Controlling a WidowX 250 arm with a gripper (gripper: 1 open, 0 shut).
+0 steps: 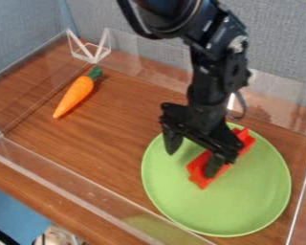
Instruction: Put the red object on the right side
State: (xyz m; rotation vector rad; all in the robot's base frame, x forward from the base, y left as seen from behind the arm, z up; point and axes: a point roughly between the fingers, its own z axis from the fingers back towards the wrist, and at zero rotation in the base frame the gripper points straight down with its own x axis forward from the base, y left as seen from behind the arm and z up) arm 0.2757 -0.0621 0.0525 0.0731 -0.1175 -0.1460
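The red object (240, 144), a bright red bar, lies flat on the green plate (232, 209) at the right side of the table, pointing diagonally away from the camera. My gripper (198, 155) points straight down over the plate's left half. Its jaws are spread wide and it is open. The right finger (224, 159) stands in front of the bar's middle and hides part of it. I cannot tell whether that finger still touches the bar. Nothing sits between the fingers.
An orange toy carrot (74, 94) with a green top lies at the left on the wooden table (79, 144). A white wire stand (89, 46) sits in the far left corner. Clear plastic walls (66, 187) ring the table.
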